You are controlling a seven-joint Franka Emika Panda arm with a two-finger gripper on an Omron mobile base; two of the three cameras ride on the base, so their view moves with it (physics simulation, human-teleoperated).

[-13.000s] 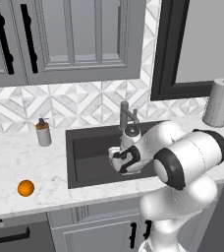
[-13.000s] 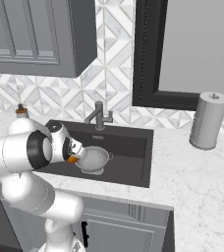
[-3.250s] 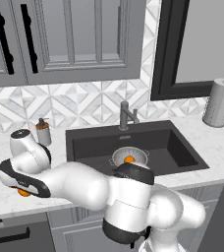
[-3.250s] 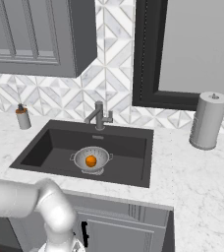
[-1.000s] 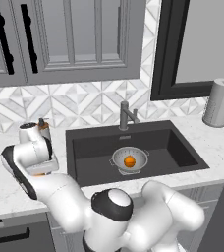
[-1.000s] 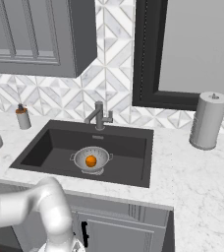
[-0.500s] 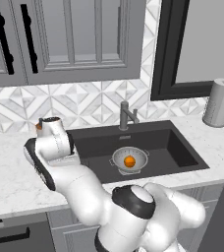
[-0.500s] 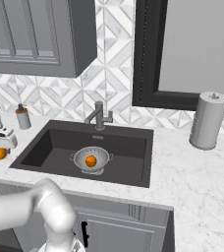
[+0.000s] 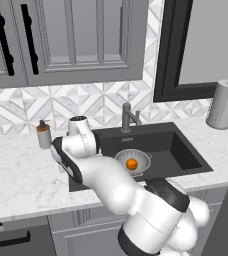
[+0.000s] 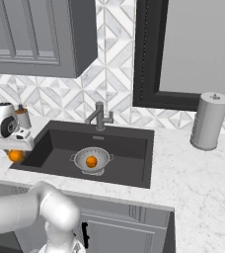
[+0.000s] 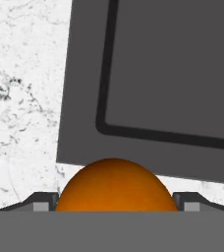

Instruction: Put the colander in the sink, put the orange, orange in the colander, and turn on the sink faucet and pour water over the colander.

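The arm (image 9: pixel 111 185) is made of glossy white rounded shells, joined by dark charcoal bands at its joints.

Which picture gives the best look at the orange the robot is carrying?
The hand view: the carried orange sits large between the gripper's fingertips. The right base view shows it small under the gripper. In the left base view I can't make it out.

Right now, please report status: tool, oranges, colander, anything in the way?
Tool closed on second orange, above sink left edge. First orange sits in colander in sink. Faucet off. Path to colander looks clear.
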